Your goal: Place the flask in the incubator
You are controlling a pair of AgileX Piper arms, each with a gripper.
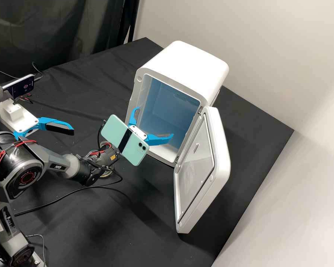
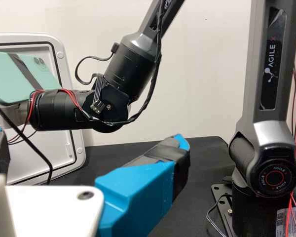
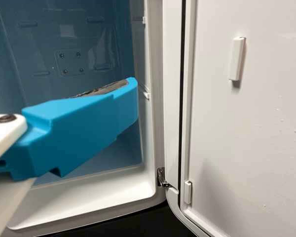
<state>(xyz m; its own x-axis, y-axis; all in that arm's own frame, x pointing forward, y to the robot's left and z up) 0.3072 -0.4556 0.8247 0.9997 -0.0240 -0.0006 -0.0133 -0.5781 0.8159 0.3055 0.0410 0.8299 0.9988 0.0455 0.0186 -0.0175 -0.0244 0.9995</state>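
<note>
The white incubator (image 1: 185, 66) stands on the black bench with its blue inside showing (image 3: 64, 49). Its door (image 1: 202, 167) hangs wide open to the right, inner face towards me (image 3: 246, 123). My right gripper (image 1: 149, 127) is open at the incubator's mouth, its blue fingers (image 3: 84, 123) spread just inside the opening with nothing between them. A mint green phone (image 1: 124, 139) fixed on that wrist hides part of the gripper. My left gripper (image 1: 44, 129) is open and holds nothing, low over the bench at the far left, well away from the incubator.
The right arm (image 2: 123, 64) stretches across the bench from the left, with cables (image 1: 63, 193) trailing under it. An arm's upright column (image 2: 266, 168) stands close beside the left gripper. The bench edge (image 1: 263, 174) runs just right of the open door.
</note>
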